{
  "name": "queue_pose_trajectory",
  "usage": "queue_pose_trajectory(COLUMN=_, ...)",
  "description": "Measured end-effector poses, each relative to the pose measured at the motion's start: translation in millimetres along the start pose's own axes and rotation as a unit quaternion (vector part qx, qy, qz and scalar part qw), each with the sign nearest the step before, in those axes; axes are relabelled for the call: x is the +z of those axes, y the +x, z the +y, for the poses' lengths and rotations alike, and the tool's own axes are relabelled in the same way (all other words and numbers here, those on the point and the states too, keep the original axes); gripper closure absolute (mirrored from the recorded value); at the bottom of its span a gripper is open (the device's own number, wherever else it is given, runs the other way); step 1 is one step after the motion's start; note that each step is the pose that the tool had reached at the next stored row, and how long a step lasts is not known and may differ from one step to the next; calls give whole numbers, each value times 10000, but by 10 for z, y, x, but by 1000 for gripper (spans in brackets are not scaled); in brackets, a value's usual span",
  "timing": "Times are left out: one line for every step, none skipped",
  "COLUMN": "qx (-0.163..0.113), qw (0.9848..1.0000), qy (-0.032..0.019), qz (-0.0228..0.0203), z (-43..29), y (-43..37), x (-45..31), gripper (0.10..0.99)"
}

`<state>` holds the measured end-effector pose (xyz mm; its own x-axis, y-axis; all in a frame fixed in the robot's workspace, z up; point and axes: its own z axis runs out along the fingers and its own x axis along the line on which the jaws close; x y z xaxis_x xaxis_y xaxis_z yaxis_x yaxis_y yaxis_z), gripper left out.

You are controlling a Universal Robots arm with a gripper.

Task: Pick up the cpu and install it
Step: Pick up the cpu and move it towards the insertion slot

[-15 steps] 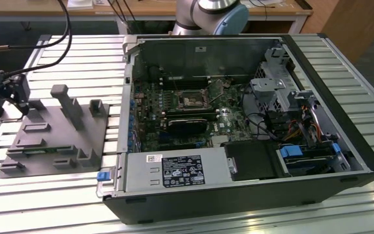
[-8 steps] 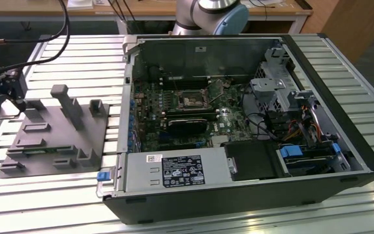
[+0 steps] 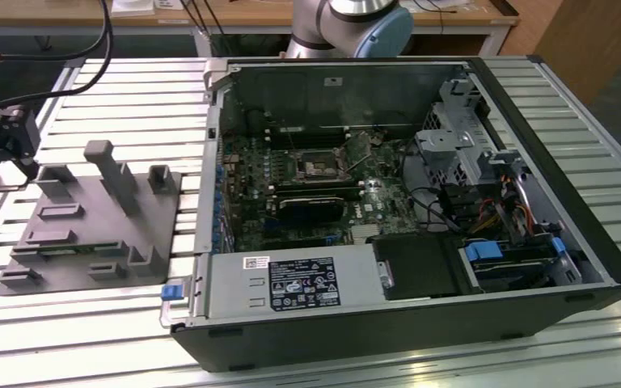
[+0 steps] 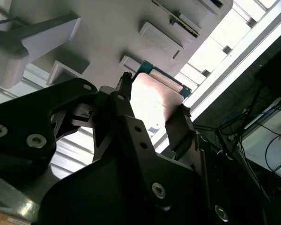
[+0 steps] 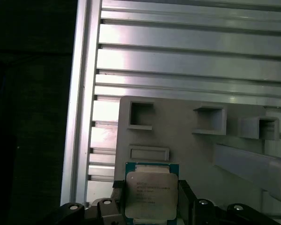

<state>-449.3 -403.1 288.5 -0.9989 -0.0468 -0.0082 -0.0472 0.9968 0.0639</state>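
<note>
— where was the cpu (image 5: 150, 194)?
— between my fingers (image 5: 185, 201). my gripper (image 4: 154, 110) was closed on its two edges, over the grey fixture (image 3: 73, 212), at nine o'clock in the exterior view.
— installed?
— no. the pickup looked done or nearly so. the socket (image 3: 318, 167), at three o'clock from the fixture inside the case (image 3: 397, 339), looked unfilled.
</note>
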Motion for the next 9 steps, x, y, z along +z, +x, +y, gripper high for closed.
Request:
queue_pose_trajectory(qx=0, qw=10000, qy=0, qz=0, z=1, y=0, x=-15, gripper=545)
queue_pose_trajectory(qx=0, qw=10000, qy=-1, qz=0, z=2, y=0, x=-30, gripper=545)
queue_pose_trajectory(qx=0, qw=10000, qy=-1, qz=0, z=3, y=0, x=-45, gripper=545)
queue_pose_trajectory(qx=0, qw=10000, qy=-1, qz=0, z=4, y=-1, x=-61, gripper=545)
queue_pose_trajectory(qx=0, qw=10000, qy=-2, qz=0, z=5, y=-1, x=-78, gripper=545)
queue_pose_trajectory(qx=0, qw=10000, qy=-2, qz=-1, z=6, y=-1, x=-94, gripper=545)
queue_pose_trajectory(qx=0, qw=10000, qy=-2, qz=0, z=7, y=-1, x=-110, gripper=545)
queue_pose_trajectory(qx=0, qw=10000, qy=-2, qz=0, z=8, y=-1, x=-126, gripper=545)
queue_pose_trajectory(qx=0, qw=10000, qy=-2, qz=0, z=9, y=-1, x=-142, gripper=545)
